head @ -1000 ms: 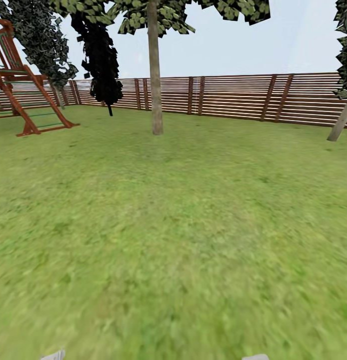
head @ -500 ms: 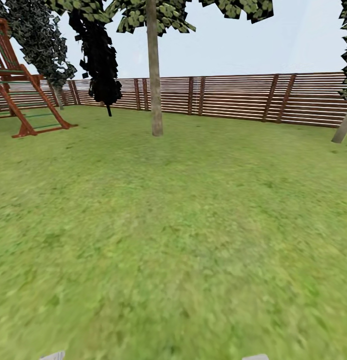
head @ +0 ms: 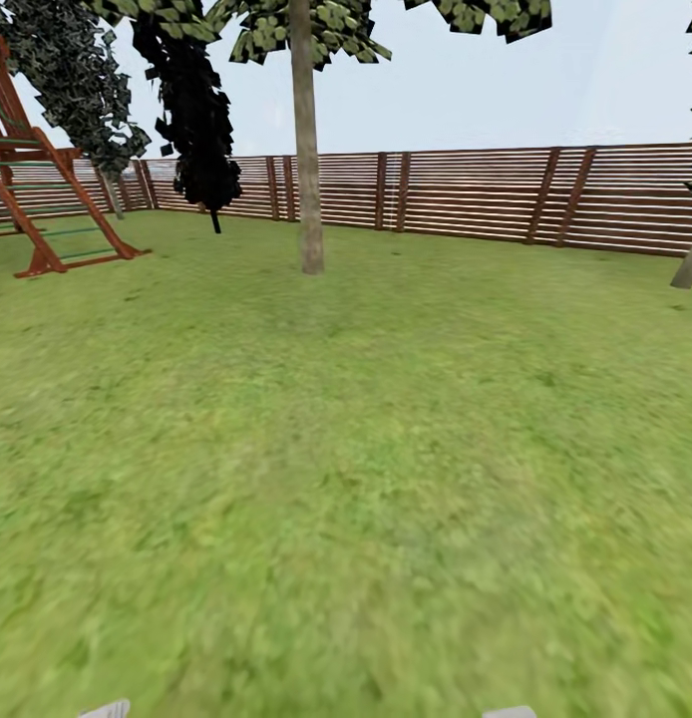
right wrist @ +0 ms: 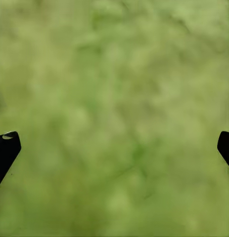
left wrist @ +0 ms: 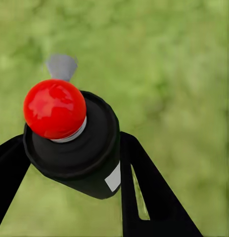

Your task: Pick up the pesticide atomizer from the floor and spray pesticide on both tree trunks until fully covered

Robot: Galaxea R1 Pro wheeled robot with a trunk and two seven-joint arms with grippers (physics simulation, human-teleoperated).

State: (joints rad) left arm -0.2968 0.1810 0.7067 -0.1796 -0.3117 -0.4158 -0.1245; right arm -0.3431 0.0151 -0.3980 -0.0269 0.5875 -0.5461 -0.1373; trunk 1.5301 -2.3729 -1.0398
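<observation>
- Left end effector (left wrist: 69, 163): clenched on the atomizer (left wrist: 74, 143), a black can with a red ball top (left wrist: 54, 108) and a small grey nozzle (left wrist: 61, 65), held above the grass between the two black fingers (left wrist: 144, 187).
- Right end effector (right wrist: 114, 148): released, its two fingertips (right wrist: 5, 148) spread wide with nothing but lawn between them.
- Nearer tree trunk (head: 306, 150): stood at about 12 o'clock in the head view, well apart from the robot across open lawn (head: 346, 479), its leafy crown (head: 316, 25) cut by the frame's top.
- Second trunk (head: 690, 264): leaned at about 2 o'clock at the frame's edge, mostly cropped.
- Stage, as judged: the can was already in hand and the robot was not yet within spraying reach of either trunk.
- Risks, as judged: the grip sat on the can's body, so a jolt from the base could tilt or loosen it; the nozzle's heading relative to the trunk cannot be told, and a wrong heading would send spray onto grass; spraying from one side alone would leave part of the trunk uncovered.
- Surroundings: a slatted wooden fence (head: 466, 194) closed the far side; a red-brown play frame (head: 37, 189) stood at 10 o'clock; a dark narrow tree (head: 201, 120) stood at 11 o'clock, beside another dark-leaved tree (head: 72, 80) nearer the play frame.
- Obstruction: nothing lay on the grass between the robot and the nearer trunk.
</observation>
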